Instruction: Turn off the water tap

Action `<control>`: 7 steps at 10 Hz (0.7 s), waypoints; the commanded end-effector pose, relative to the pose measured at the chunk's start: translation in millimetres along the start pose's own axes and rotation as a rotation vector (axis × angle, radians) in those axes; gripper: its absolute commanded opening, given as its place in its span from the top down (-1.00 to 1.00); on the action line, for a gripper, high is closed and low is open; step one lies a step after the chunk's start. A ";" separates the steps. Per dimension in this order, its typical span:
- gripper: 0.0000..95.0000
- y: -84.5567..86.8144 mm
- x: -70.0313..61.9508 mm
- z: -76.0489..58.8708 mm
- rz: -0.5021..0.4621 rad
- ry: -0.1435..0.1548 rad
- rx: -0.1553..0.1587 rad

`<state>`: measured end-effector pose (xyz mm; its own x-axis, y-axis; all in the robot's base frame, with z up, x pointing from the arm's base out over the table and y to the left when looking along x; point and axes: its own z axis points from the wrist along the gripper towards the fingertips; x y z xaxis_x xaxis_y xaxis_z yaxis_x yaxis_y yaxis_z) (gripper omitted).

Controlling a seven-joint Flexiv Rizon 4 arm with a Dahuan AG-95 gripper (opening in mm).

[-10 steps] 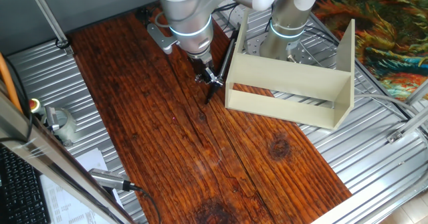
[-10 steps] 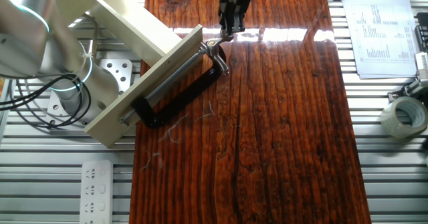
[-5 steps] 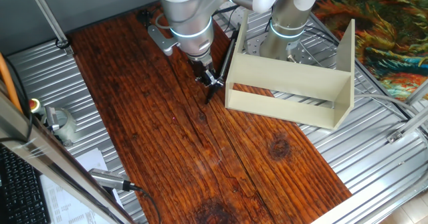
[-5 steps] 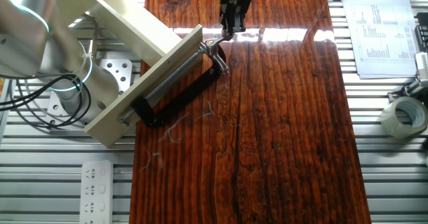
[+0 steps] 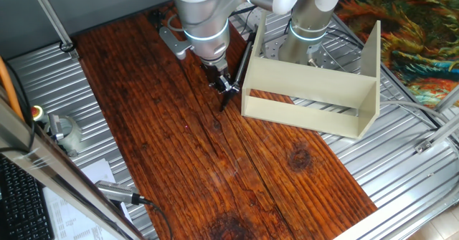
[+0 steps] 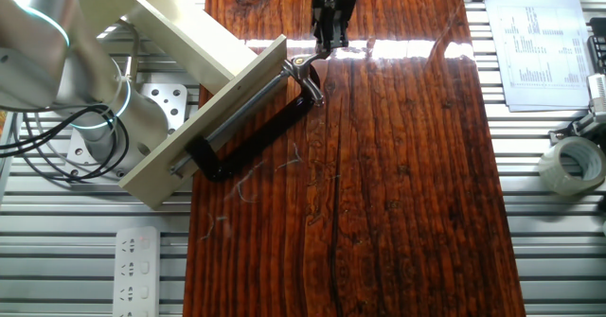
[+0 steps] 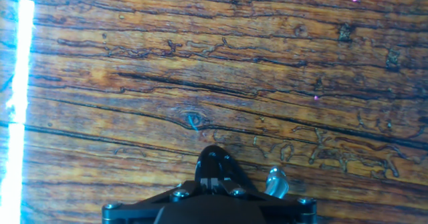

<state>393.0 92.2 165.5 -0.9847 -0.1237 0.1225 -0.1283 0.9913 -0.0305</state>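
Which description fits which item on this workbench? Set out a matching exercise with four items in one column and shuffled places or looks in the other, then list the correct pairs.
Items
1. water tap
2. gripper
3. tape roll
4. printed sheet

Descriptions
A. pale ring on the metal slats
B. small silvery piece at the end of the black clamp
C. dark fingers pointing down just above the tap
D. white page lying flat beside the wooden board

Pairs: 1-B, 2-C, 3-A, 4-D

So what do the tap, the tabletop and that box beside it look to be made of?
The water tap looks like polished metal, silvery with bright glints. The tabletop looks like varnished wood: dark grain lines and a glossy glare strip. The open box is matte cream flat panels, maybe plastic or painted board; I can't tell which.
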 end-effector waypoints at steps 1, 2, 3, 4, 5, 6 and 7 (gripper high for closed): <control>1.00 -1.3 1.5 -0.9 0.017 -0.022 0.021; 1.00 -2.2 2.0 -1.4 0.023 -0.027 0.026; 1.00 -3.4 2.5 -2.0 0.028 -0.031 0.033; 1.00 -5.0 3.2 -2.9 0.030 -0.033 0.036; 1.00 -6.6 4.0 -3.7 0.030 -0.034 0.039; 1.00 -6.8 4.3 -3.9 0.030 -0.036 0.039; 1.00 -5.9 5.4 -4.9 0.031 -0.036 0.033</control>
<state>389.4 87.3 170.8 -0.9918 -0.0953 0.0850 -0.1008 0.9929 -0.0630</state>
